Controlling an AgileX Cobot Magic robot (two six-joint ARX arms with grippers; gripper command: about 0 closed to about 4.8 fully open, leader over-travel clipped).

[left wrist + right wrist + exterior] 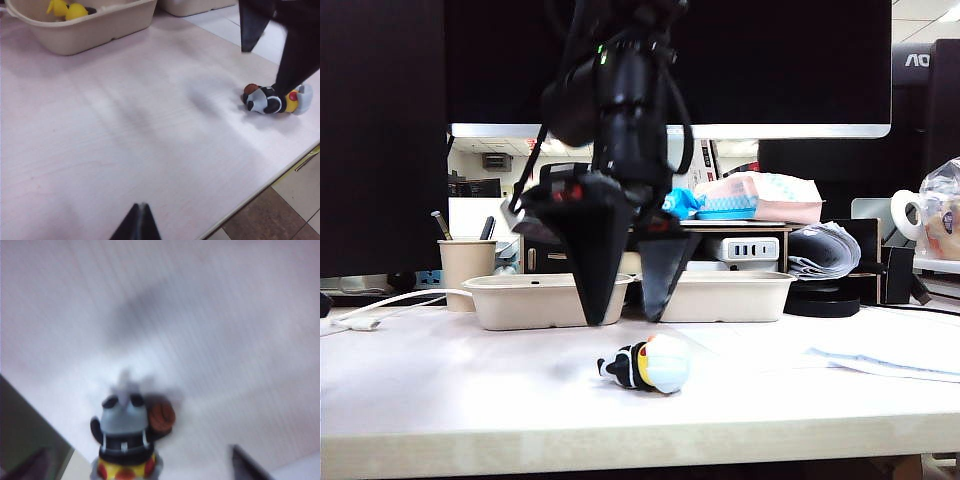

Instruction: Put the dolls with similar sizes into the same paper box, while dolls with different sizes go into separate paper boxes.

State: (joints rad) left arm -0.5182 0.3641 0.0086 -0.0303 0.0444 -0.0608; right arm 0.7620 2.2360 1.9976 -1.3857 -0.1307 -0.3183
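A black-white-yellow doll with a pale blue part (648, 365) lies on its side on the table, near the front edge. It also shows in the left wrist view (272, 100) and in the right wrist view (127, 435). My right gripper (624, 320) hangs just above it, pointing down, open, holding nothing. Both of its fingers (245, 465) are above the doll. Two paper boxes stand behind, one on the left (545, 300) and one on the right (730, 295). A yellow doll (67, 10) lies in one paper box (85, 32). My left gripper (141, 210) is shut and empty over bare table.
A beige pen cup (466, 268) stands left of the boxes, with a white cable (380, 305) trailing beside it. Loose papers (880, 360) lie at the right. A monitor (770, 60) and shelf clutter stand behind the boxes. The table's front edge (260, 192) runs close to the doll.
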